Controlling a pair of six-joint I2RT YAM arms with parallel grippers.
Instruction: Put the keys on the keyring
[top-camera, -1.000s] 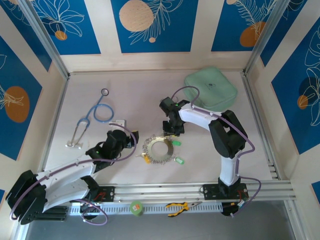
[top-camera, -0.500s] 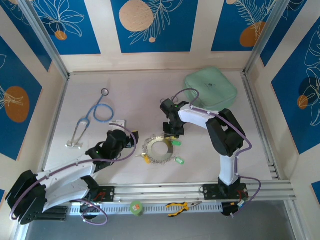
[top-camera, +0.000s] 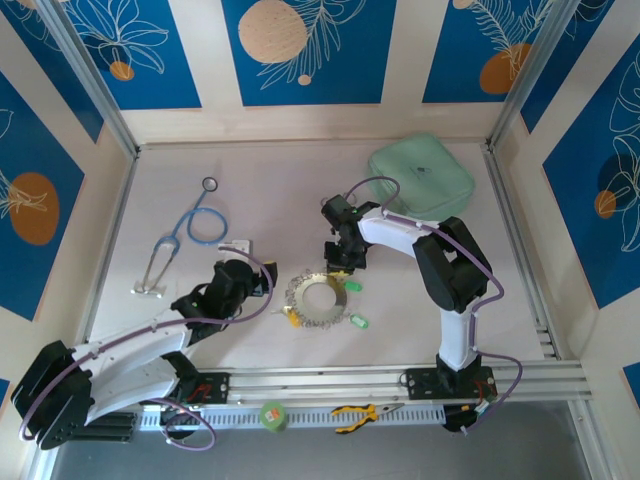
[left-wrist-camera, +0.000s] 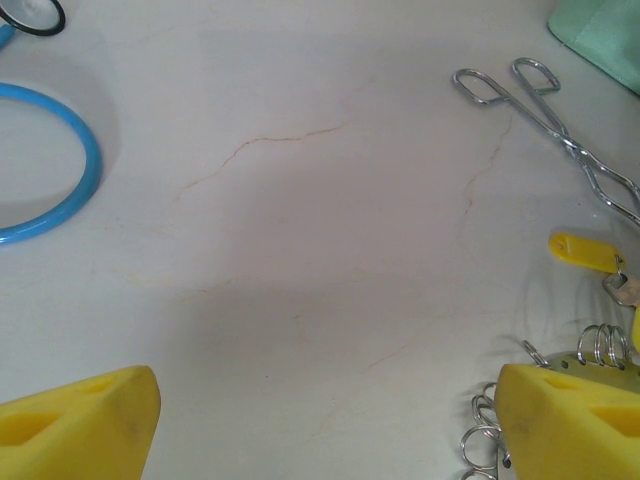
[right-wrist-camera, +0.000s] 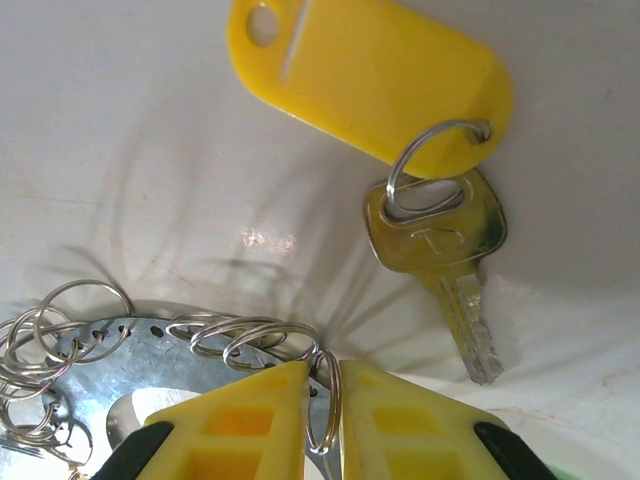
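Closing since a second ago, the right gripper sits at the far rim of the keyring in the top view; green keys lie beside it. Left wrist: left gripper is spread wide, empty. Right wrist: fingers pinch one split ring; a yellow-tagged key lies loose nearby

Shiny metal keyring, plastic-tagged keys

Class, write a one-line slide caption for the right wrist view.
Right gripper pinches a small split ring on the keyring, beside a key with a yellow tag.
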